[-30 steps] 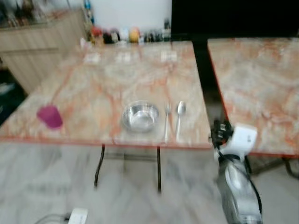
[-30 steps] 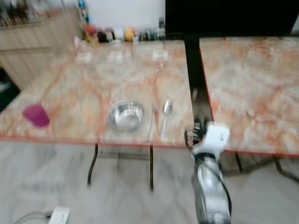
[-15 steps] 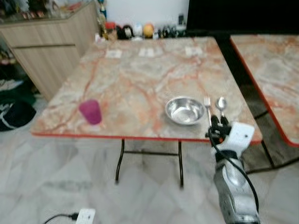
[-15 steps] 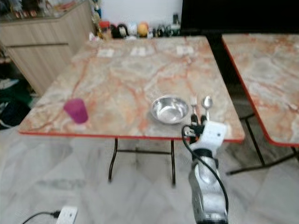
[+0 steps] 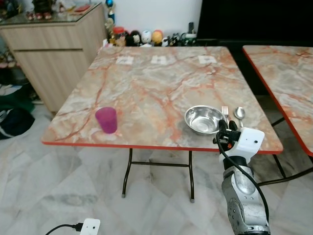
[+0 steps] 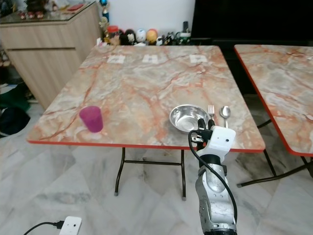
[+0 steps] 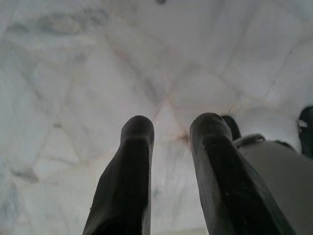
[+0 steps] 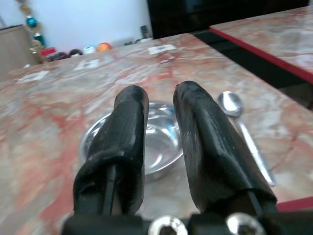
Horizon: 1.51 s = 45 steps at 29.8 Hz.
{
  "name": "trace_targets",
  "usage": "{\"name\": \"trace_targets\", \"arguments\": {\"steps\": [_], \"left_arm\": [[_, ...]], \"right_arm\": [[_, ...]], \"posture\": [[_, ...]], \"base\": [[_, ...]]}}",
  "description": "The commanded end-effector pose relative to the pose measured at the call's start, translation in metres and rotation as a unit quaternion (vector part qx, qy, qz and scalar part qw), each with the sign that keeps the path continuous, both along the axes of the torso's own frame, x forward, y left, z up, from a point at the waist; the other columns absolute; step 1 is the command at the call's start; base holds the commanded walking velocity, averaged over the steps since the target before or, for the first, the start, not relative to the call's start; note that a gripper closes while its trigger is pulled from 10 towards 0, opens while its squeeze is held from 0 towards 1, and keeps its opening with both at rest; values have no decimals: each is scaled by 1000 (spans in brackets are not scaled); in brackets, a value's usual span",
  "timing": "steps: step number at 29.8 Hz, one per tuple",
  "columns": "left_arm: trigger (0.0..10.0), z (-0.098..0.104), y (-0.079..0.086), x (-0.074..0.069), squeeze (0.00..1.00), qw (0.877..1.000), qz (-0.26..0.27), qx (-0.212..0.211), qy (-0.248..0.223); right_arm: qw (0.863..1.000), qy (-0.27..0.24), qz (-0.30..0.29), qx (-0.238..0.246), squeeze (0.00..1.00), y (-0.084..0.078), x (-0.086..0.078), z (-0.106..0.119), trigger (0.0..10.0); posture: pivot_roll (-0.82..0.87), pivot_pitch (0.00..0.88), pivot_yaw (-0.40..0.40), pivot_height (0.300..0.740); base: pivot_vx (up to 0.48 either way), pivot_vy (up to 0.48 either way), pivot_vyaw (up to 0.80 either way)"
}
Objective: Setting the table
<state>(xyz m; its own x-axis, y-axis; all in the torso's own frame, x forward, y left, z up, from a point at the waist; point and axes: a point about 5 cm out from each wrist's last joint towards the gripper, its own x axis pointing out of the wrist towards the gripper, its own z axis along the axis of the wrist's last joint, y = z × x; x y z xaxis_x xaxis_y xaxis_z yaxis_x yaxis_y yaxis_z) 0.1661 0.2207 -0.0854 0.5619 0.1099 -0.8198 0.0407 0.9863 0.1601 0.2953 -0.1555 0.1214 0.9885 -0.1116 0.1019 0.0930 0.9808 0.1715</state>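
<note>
A: What's different from a moment back?

B: The whole picture has slid and cleared. A second ago it was blurred and the steel bowl [image 5: 204, 119] sat mid-frame; now it sits to the right and the purple cup [image 5: 106, 120] is well inside the picture. That's the camera turning as the robot walks, not the things moving. The desk [image 5: 146, 88] is also sharper, so I judge the robot is settling.

A: And for laying the table?

B: The bowl, fork [image 5: 225, 112] and spoon [image 5: 239, 114] lie together near the near right edge, fork between bowl and spoon. The cup stands well apart, near the near left edge. I'd guess the cup is what remains to bring over, and the turn has put it where it can be seen.

A: The right pincer?

B: The right pincer [image 5: 225, 128] is raised at the desk's near edge, just before the bowl. Its fingers [image 8: 128, 132] are a little apart and hold nothing.

A: Does its wrist camera add anything?

B: It shows that gap plainly, with bowl and spoon low beyond the tips; the head views give the cup.

A: The left?

B: The left pincer [image 7: 171, 142] hangs idle over marble floor [image 7: 73, 73], fingers apart, empty.
</note>
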Motion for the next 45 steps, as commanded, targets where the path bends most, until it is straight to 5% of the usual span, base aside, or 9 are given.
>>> {"name": "trace_targets", "arguments": {"steps": [1,15,16,17,35,36,40,45], "left_arm": [[10000,0,-2,2,0,1000,-7,-2,-1],[10000,0,-3,2,0,1000,-15,2,1],[10000,0,-3,2,0,1000,-15,3,1],[10000,0,-3,2,0,1000,-15,3,1],[10000,0,-3,1,0,1000,-18,4,2],[10000,0,-3,1,0,1000,-19,4,2],[10000,0,-4,2,0,1000,-22,4,1],[10000,1,-4,4,0,1000,-21,4,-2]], "right_arm": [[1000,0,-1,-2,0,0,0,0,10000],[1000,2,-9,-5,0,-1,-1,-1,10000],[1000,2,-12,-1,576,-2,-2,-1,10000],[1000,2,-14,3,1000,-3,-2,-1,10000],[990,41,-116,66,980,-38,-26,5,10000],[989,67,-116,64,0,-40,-26,-1,10000],[984,119,-110,78,0,-45,-22,-11,10000],[981,118,-109,109,0,-46,-16,-7,10000]], "posture": [[-138,17,35,740],[-134,21,37,740],[-134,22,39,740],[-136,23,39,740],[-142,28,37,740],[-146,28,41,740],[-143,28,43,740],[-138,27,40,740]], "base": [[334,0,0],[222,0,0],[0,0,0],[0,0,0],[0,0,0],[0,0,0],[0,0,0],[0,0,0]]}}
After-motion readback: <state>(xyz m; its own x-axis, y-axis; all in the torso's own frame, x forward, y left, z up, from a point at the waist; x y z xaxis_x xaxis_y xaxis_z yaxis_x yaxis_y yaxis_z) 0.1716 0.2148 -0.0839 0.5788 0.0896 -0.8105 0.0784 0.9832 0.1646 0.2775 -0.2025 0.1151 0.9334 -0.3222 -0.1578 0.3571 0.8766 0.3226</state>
